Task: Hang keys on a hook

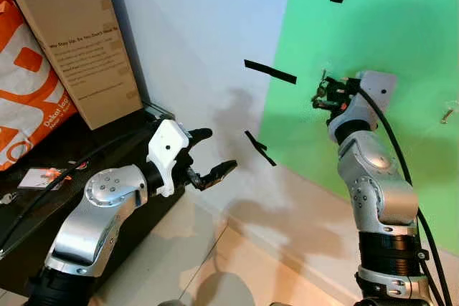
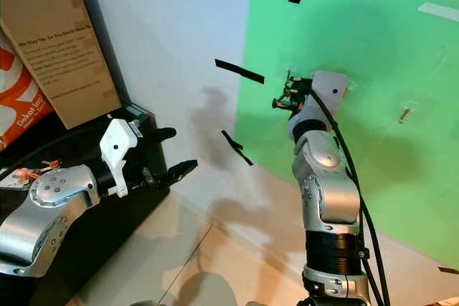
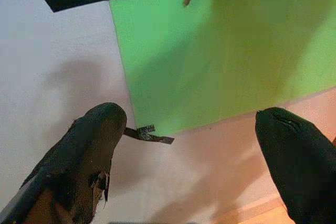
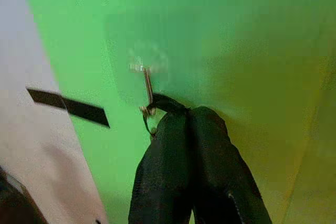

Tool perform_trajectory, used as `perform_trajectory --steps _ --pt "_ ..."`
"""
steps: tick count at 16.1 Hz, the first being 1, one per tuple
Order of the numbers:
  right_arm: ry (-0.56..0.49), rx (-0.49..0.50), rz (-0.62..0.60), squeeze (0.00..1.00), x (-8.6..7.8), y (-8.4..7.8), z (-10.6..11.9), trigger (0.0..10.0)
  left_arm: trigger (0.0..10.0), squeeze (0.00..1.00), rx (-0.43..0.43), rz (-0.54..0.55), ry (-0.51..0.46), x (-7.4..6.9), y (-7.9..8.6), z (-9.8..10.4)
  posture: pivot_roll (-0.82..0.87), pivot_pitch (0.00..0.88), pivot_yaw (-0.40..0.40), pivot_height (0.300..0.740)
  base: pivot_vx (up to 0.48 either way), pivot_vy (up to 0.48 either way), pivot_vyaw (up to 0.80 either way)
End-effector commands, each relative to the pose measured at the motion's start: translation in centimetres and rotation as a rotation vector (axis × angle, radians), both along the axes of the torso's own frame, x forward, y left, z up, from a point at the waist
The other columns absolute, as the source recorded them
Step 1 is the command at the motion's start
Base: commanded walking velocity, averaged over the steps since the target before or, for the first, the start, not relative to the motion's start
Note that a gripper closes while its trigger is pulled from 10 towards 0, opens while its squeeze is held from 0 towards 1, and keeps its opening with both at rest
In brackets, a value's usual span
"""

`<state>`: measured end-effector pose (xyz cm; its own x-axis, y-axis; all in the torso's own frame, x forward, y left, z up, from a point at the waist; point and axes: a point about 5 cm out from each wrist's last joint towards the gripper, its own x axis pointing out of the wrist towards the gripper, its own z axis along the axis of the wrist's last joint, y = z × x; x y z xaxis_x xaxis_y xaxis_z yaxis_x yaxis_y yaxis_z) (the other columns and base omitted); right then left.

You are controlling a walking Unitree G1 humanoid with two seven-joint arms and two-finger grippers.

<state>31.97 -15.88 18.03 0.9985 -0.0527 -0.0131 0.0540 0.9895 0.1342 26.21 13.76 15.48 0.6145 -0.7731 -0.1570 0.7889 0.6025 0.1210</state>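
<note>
Starting at your left, the cardboard box [image 1: 79, 41] leaned against the white wall [image 1: 193, 26] above a dark cabinet [image 1: 64, 155]. Your left gripper [image 1: 213, 154] hovered beside that cabinet with its fingers spread and nothing between them, well apart from the work. Moving right, strips of black tape [image 1: 270, 72] marked the wall at the edge of the green sheet [image 1: 401, 41].

Your right gripper [image 1: 324, 95] was raised against that sheet, clenched on the keys [image 4: 148, 113], which were at its fingertips and up at the hook [image 4: 147, 80]. The right arm was plainly the nearer one. In the right wrist view the hook stood directly beyond the closed fingertips [image 4: 185, 120], its thin metal stem pointing toward them, with the key ring touching or just beside its lower end; you could not tell whether the ring had seated. The head views hid that contact behind the wrist. They did show a second hook [image 1: 447, 114] further right, bare, on the same sheet.
</note>
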Motion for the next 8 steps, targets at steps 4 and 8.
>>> perform_trajectory --steps 4,8 --pt "0.048 -0.027 0.016 0.00 0.21 0.47 -0.58 10.0 10.0 0.00 0.008 -0.031 -0.014 -0.24 -0.31 0.22 0.01 0.000 -0.010 0.740 0.000 0.000 0.00" --pt "0.064 -0.034 0.029 0.00 0.08 0.63 -0.97 10.0 10.0 0.00 0.007 -0.030 -0.016 -0.08 -0.33 0.19 0.01 0.000 -0.011 0.740 0.000 0.000 0.00"
